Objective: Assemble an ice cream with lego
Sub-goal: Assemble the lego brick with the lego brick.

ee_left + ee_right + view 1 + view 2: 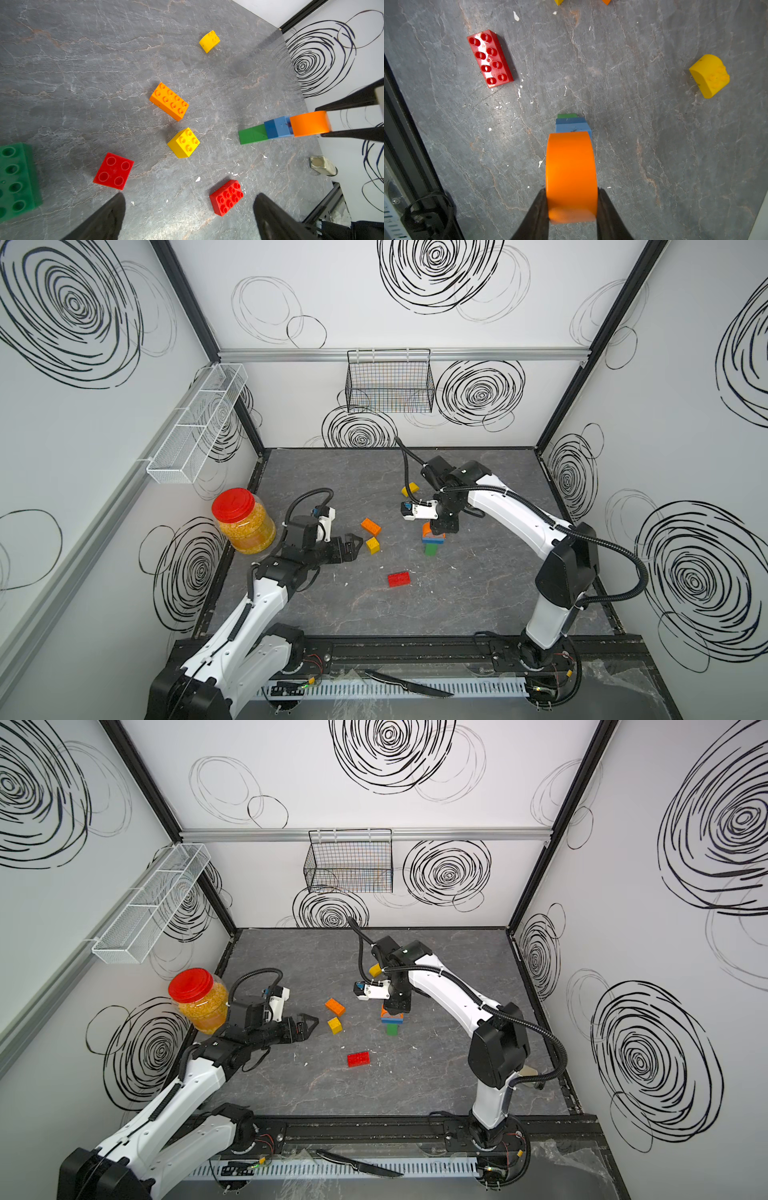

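- The red-lidded jar (243, 522) of yellow grains stands by the left wall. It has no part in the build and sits clear of the bricks.
- The left gripper (356, 547) has its jaws spread wide and grips nothing. Its arm reaches low and nearly level from the front-left base, fingers aimed at the loose bricks, probably ready for the next piece.
- The left wrist view shows a red 2x2 brick (113, 171), studs up, and a large green brick (16, 180) lying near that arm.
- The orange 2x4 brick (370, 526) and yellow 2x2 brick (373, 545) lie studs up, just beside each other and close ahead of the open fingers.
- The red 2x4 brick (399, 578) lies alone, nearer the front.
- The yellow rounded brick (410, 489) rests toward the back, likely a spare scoop.
- The ice cream stands mid-table, with a green brick (432, 548) at the bottom and a blue brick (432, 538) on it.
- The orange rounded brick (571, 176) is on top, touching the blue. I cannot tell whether it is fully seated.
- The right gripper (571, 190) is clamped on the orange piece's flat sides, leaving the curved top free, which suits pressing it straight down.
- The right arm arches high from the front-right base, and its wrist points straight down over the stack.
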### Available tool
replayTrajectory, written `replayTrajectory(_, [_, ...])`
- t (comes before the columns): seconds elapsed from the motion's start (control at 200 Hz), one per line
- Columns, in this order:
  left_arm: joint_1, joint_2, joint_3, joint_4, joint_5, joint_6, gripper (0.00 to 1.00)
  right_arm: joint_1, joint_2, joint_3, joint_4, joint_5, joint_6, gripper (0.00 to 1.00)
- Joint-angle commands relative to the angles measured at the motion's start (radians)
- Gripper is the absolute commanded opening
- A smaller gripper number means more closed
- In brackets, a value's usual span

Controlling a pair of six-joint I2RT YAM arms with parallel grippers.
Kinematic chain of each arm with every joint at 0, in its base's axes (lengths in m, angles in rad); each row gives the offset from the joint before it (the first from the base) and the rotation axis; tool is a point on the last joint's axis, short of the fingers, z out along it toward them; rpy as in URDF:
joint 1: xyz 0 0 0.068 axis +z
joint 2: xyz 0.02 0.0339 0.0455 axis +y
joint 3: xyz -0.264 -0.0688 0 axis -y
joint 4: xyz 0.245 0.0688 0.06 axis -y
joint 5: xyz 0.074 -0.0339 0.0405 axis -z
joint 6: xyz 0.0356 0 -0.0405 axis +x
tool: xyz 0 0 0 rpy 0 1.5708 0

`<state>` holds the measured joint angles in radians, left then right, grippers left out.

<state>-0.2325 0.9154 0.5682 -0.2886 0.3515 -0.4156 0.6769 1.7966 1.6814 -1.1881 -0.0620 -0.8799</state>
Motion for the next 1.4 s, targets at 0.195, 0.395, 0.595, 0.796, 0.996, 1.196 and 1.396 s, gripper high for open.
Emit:
replayTrajectory(0.195, [0.01,-0.009,-0.004,0.031,0.009,0.0,0.99,-0.01,-0.005,0.004,-0.038,-0.022,-0.002,0.0])
replayTrajectory(0.395, [0.011,-0.011,-0.004,0.032,0.009,0.0,0.99,-0.006,-0.017,0.004,-0.031,-0.002,-0.009,0.0])
replayTrajectory(0.595, [0.01,-0.011,-0.004,0.031,0.007,0.0,0.99,-0.001,-0.013,0.018,-0.033,0.005,-0.013,0.0])
replayTrajectory(0.796, [0.01,-0.011,-0.004,0.03,0.007,0.0,0.99,-0.003,-0.01,0.017,-0.031,0.011,-0.017,0.0])
replayTrajectory(0.996, [0.01,-0.013,-0.004,0.031,0.009,0.0,0.99,-0.005,-0.019,0.004,-0.027,0.023,-0.022,0.0])
replayTrajectory(1.196, [0.012,-0.011,-0.004,0.031,0.013,0.0,0.99,-0.007,0.003,0.003,-0.027,0.018,-0.025,0.0])
replayTrajectory(1.396, [0.011,-0.015,-0.004,0.031,0.009,0.0,0.99,0.004,0.033,0.041,-0.046,0.011,-0.028,0.0])
